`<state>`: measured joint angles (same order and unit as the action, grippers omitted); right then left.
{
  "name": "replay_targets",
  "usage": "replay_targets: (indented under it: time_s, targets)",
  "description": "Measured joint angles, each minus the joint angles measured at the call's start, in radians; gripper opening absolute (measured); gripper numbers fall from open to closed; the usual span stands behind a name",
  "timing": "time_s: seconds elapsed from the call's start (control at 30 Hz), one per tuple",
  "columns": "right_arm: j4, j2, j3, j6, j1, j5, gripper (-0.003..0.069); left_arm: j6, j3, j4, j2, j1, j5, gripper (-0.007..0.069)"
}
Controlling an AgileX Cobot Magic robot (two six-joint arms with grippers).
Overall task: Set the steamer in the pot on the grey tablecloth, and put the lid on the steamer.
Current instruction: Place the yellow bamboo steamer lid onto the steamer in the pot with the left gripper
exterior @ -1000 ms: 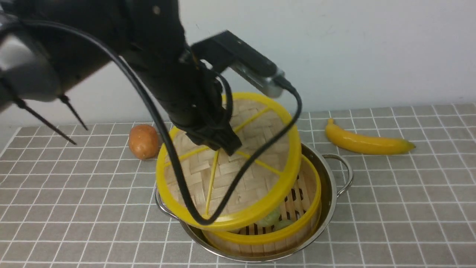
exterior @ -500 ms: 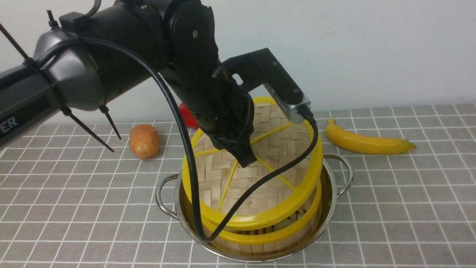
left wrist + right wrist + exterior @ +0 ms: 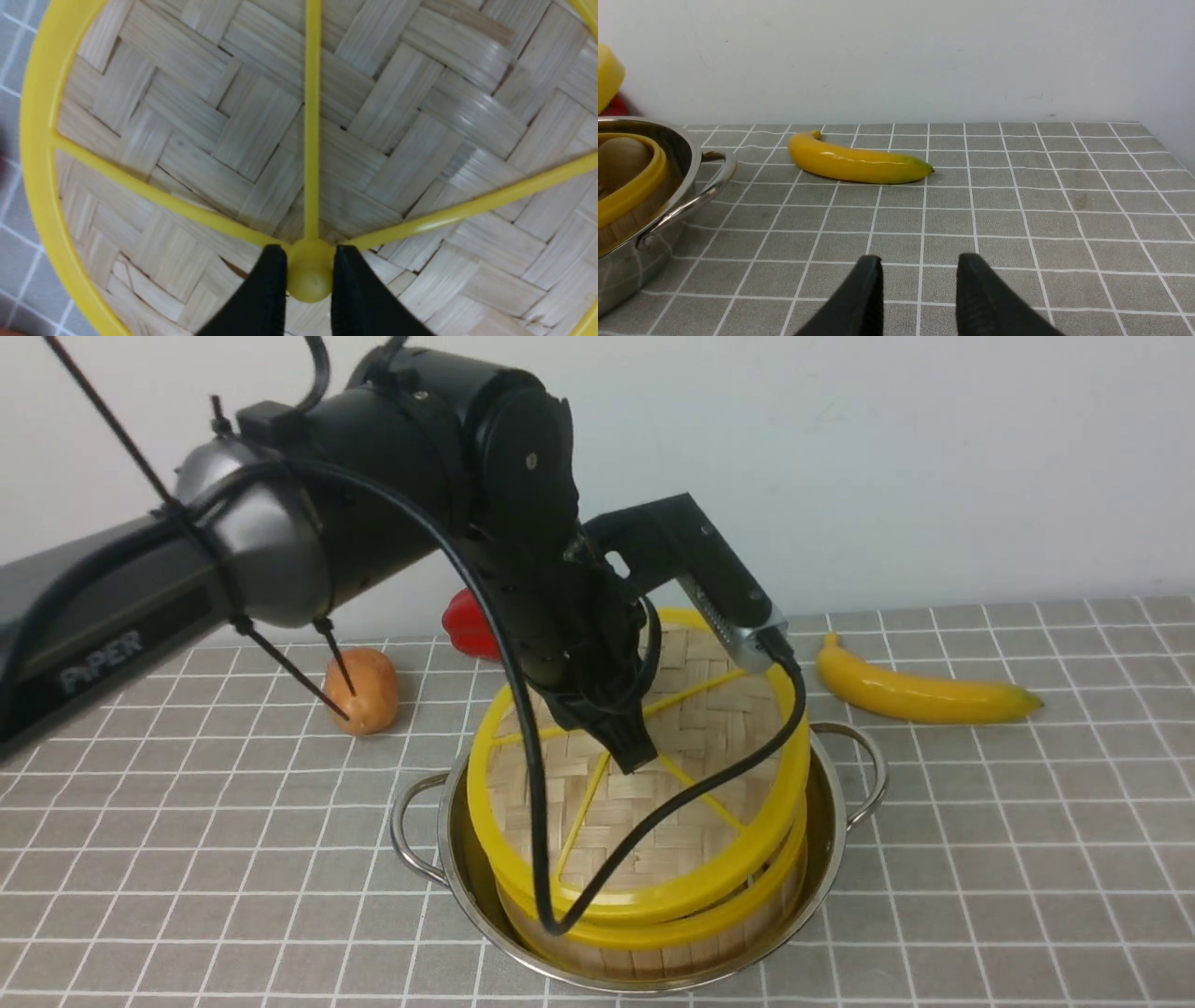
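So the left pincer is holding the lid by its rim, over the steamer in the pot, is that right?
Not quite. The left pincer holds the lid by the small yellow knob at its centre, not by its rim; the left wrist view shows this. The rest stands: the lid is over the steamer in the pot.

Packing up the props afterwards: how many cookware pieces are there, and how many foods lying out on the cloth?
Cookware: 3 (pot, steamer, lid)
Food: 3 (banana, potato, red pepper)
Total: 6
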<state>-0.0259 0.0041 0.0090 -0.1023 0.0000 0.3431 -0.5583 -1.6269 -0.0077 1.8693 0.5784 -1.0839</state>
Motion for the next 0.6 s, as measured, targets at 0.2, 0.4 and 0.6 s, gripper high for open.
replay_targets:
  time_s: [0.2,0.4,0.6]
  targets:
    - [0.0,0.0,0.0,0.0,0.0,0.0,0.0243,0.055,0.0,0.054,0.047,0.001,0.014,0.0113]
    - [0.0,0.0,0.0,0.0,0.0,0.0,0.0243,0.061,0.0,0.069,0.049,0.001,0.049,0.0113]
    - [0.0,0.0,0.0,0.0,0.0,0.0,0.0243,0.018,0.0,0.025,0.049,0.001,0.055,0.0113]
